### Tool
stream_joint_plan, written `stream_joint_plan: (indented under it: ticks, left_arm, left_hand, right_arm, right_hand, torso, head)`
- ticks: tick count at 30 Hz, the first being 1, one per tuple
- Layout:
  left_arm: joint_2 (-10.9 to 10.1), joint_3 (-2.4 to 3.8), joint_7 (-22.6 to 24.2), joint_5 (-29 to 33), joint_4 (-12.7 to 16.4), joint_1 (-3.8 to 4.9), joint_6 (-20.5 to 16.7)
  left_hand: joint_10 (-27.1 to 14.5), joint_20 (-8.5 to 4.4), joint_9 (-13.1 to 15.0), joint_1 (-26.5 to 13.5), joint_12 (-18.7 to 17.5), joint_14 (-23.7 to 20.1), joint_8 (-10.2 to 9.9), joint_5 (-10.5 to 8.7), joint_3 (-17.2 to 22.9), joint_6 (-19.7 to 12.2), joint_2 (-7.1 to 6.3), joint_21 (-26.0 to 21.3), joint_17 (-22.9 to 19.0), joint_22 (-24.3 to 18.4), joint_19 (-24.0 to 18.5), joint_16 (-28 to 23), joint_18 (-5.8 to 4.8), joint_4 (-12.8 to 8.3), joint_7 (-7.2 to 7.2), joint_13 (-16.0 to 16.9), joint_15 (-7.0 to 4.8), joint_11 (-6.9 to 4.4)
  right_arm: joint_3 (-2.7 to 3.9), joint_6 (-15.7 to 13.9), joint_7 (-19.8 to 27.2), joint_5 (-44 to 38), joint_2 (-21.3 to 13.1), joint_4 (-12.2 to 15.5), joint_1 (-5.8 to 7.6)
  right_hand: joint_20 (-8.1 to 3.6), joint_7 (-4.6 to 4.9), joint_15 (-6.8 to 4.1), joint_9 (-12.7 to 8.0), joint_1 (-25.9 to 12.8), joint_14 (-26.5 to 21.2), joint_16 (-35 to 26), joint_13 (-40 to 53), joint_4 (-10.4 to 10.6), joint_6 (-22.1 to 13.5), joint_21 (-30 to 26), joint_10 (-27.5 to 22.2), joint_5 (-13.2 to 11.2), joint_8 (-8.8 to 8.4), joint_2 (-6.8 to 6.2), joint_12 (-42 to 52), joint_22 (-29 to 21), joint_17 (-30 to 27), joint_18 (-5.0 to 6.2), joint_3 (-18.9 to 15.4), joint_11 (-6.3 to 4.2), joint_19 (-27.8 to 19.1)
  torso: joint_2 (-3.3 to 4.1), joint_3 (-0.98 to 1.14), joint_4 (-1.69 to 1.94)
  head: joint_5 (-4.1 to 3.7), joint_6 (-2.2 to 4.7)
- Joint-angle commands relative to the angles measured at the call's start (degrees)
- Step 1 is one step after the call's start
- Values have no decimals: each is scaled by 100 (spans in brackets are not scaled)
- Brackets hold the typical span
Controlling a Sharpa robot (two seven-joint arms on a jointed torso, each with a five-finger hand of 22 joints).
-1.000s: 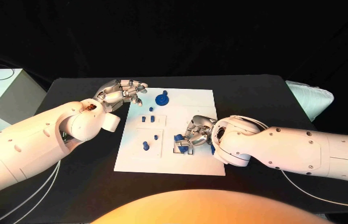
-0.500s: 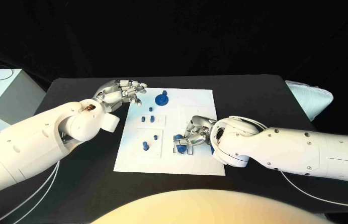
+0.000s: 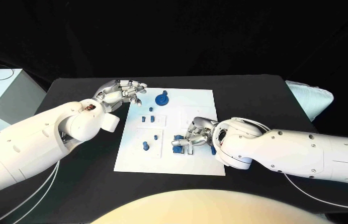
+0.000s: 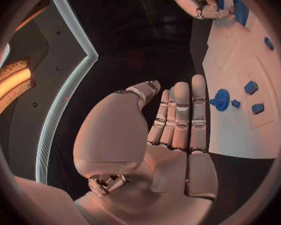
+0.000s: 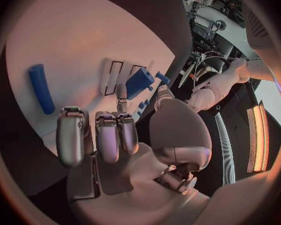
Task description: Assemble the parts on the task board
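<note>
The white task board (image 3: 190, 162) lies mid-table. My right hand (image 3: 195, 136) is low over its middle and pinches a blue block (image 5: 139, 82) between thumb and a fingertip, at the board's narrow slots (image 5: 112, 75); the other fingers (image 5: 106, 135) are curled. A blue cylinder (image 5: 40, 87) lies flat on the board beside that hand. My left hand (image 3: 120, 92) hovers at the board's far left corner, fingers (image 4: 181, 110) partly curled and close together, holding nothing. A round blue part (image 3: 162, 100) stands near it, with small blue pieces (image 3: 148, 118) and another (image 3: 146, 145) further down the board.
The black table (image 3: 246, 91) surrounds the board. A white cushion-like object (image 3: 312, 99) sits off the table's right edge and a pale box (image 3: 9, 86) at the left edge. My right forearm (image 3: 290, 151) covers the table's right front.
My right hand has risen slightly with the blue block in its fingertips. The left hand has stayed put.
</note>
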Motion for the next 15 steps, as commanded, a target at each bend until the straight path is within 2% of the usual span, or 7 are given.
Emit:
stream_joint_plan:
  ticks: [1, 2, 5, 9, 11, 14, 15]
  left_arm:
    - [0, 2, 26, -34, 10, 1, 70]
    - [-1, 2, 27, -47, 8, 1, 70]
    - [-4, 2, 32, -70, 6, 1, 69]
    - [-10, 2, 33, -83, 6, 1, 68]
    - [-11, 2, 34, -86, 7, 1, 69]
    - [-9, 2, 34, -88, 7, 0, 70]
    - [-9, 2, 33, -88, 7, 0, 71]
  left_hand:
    - [-32, -5, -9, -71, 14, -33, 33, -9, 3, -46, 2, -27, 1, -6, 52, -9, 88, 32, -12, -8, -7, 8]
    - [-32, -5, -9, -71, 14, -33, 33, -9, 3, -46, 2, -27, 1, -6, 52, -9, 88, 32, -12, -8, -7, 8]
    - [-37, -4, -13, -67, 19, -35, 36, -8, 1, -56, 7, -38, 1, -15, 59, -7, 88, 47, -10, -10, -6, 9]
    - [-37, -4, -13, -67, 19, -35, 36, -8, 1, -56, 7, -38, 1, -15, 59, -7, 88, 47, -10, -10, -6, 9]
    - [-37, -4, -13, -67, 19, -35, 36, -8, 1, -56, 7, -38, 1, -15, 59, -7, 88, 47, -10, -10, -6, 9]
    - [-37, -4, -13, -67, 19, -35, 36, -8, 1, -56, 7, -38, 1, -15, 59, -7, 88, 47, -10, -10, -6, 9]
    - [-37, -4, -13, -67, 19, -35, 36, -8, 1, -56, 7, -38, 1, -15, 59, -7, 88, 47, -10, -10, -6, 9]
  right_arm:
    - [0, 20, 393, -341, -58, 32, -17]
    - [0, 1, 472, -449, -83, 43, -24]
    - [0, -85, 723, -648, -173, 81, -39]
    - [1, -203, 1007, -753, -275, 135, -49]
    - [1, -272, 1138, -777, -318, 165, -55]
    - [1, -355, 1350, -799, -357, 190, -64]
    - [2, -374, 1415, -809, -367, 198, -69]
  right_hand:
    - [-15, 3, -39, 10, -28, 585, 24, 1478, -13, -29, 44, 584, -69, 38, 181, -2, 993, 1457, -120, 19, -39, 364]
    - [-14, 3, -39, 11, 6, 585, 25, 1480, -17, -30, 47, 586, -50, 41, 226, 1, 995, 1458, -121, 39, -39, 365]
    - [-15, -1, -40, 14, 89, 592, 37, 1488, -21, -22, 88, 593, -8, 52, 238, 15, 1023, 1487, -130, 49, -42, 378]
    - [-25, -18, -52, 26, 479, 596, 46, 1502, -40, -1, 117, 604, 70, 90, 412, 36, 1048, 1507, -136, 108, -56, 388]
    - [-34, -34, -63, 36, 788, 596, 46, 1509, -52, 24, 134, 611, 159, 124, 422, 49, 1063, 1507, -140, 106, -70, 394]
    - [-44, -51, -75, 48, 988, 596, 46, 1509, -55, 50, 153, 611, 223, 161, 418, 49, 1078, 1507, -144, 96, -85, 400]
    - [-54, -71, -89, 63, 1166, 596, 46, 1509, -67, 88, 165, 611, 236, 206, 429, 49, 1088, 1507, -147, 111, -103, 404]
  torso:
    - [-1, 0, 0]
    - [-2, -1, -1]
    - [-5, -4, 1]
    - [-3, -3, -6]
    - [-2, -1, -4]
    - [-2, 0, -2]
    - [-1, -1, -2]
  head:
    - [7, 1]
    - [12, 1]
    - [13, 1]
    - [24, 1]
    - [25, 1]
    - [23, 1]
    - [29, 1]
